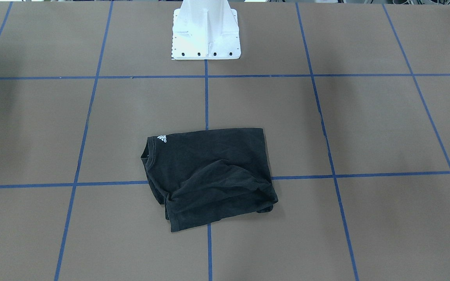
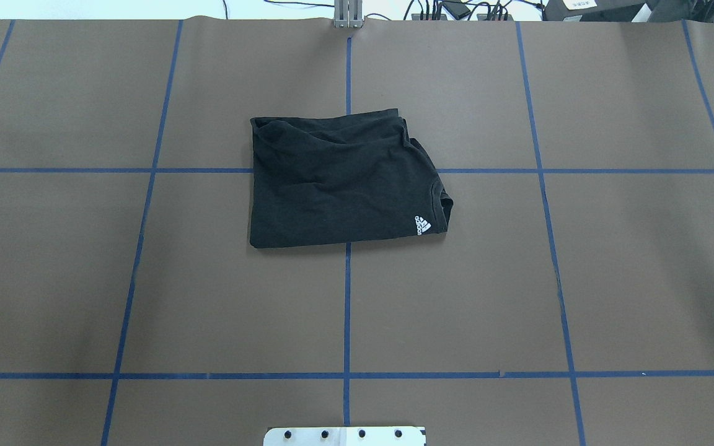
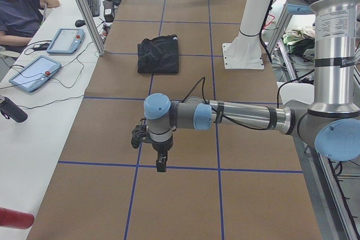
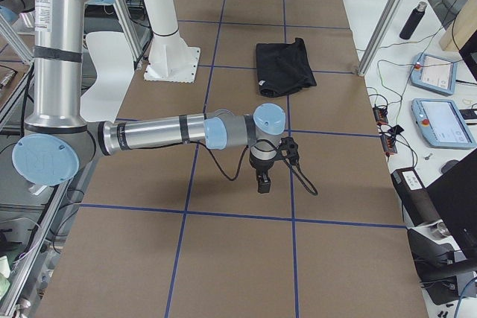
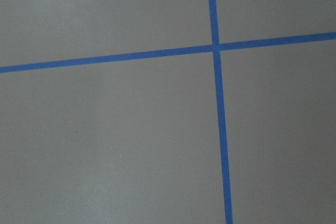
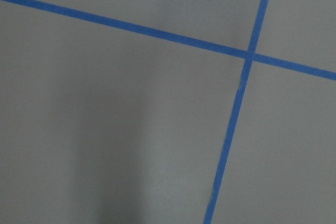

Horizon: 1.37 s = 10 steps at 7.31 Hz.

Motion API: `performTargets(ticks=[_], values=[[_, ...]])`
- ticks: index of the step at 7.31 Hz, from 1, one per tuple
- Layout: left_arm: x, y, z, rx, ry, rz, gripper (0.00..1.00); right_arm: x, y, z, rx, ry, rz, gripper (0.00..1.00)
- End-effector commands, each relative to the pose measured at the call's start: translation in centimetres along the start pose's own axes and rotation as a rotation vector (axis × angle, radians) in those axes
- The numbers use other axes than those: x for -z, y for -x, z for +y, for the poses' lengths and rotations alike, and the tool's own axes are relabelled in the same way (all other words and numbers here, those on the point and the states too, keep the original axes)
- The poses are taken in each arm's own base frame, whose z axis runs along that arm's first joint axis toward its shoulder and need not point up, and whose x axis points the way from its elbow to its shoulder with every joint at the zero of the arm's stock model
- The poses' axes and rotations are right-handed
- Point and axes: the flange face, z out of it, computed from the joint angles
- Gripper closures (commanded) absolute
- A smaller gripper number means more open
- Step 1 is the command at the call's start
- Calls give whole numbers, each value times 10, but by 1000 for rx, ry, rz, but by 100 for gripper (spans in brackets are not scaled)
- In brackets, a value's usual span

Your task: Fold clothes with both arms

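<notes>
Black jaws on the left arm [image 3: 242, 117] and the right arm [image 4: 149, 133] point down over the brown table [image 2: 611, 279] — open or closed cannot be told. The black T-shirt [image 2: 338, 179] lies folded at mid-table across blue tape lines [image 2: 347, 310] — well apart from both arms.

Black T-shirt [image 2: 341, 183] folded on the tabletop [image 2: 456, 297], the left arm [image 3: 242, 117] and the right arm [image 4: 156, 133] well apart from it.
It is a wrinkled rectangle near the middle, with a small white logo [image 2: 423, 225] at its near right corner. The arms, silver-grey with light blue caps, stretch level; the left hand [image 3: 161, 166] and the right hand [image 4: 262, 186] point down, and their grip I cannot tell.
</notes>
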Motion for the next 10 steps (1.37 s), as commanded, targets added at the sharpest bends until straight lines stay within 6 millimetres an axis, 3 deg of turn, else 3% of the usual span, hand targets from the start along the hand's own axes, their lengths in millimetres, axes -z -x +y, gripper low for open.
performTargets(ticks=[1, 3, 4, 6, 8, 10], values=[[18, 18, 13, 17, -35, 79, 0, -1, -2, 4, -15, 3, -3, 0], [16, 1, 8, 31, -51, 292, 0, -2, -3, 5, -20, 6, -3, 0], [20, -1, 8, 19, -59, 284, 0, -3, -4, 6, -21, 8, -3, 0], [29, 8, 0, -19, -61, 49, 0, -4, -4, 6, -22, 9, -1, 0], [20, 13, 17, -21, -42, 50, 0, -6, -6, 11, -27, 14, -3, 0], [15, 17, 18, -16, -31, 48, 0, -11, -11, 20, -40, 29, -3, 0]])
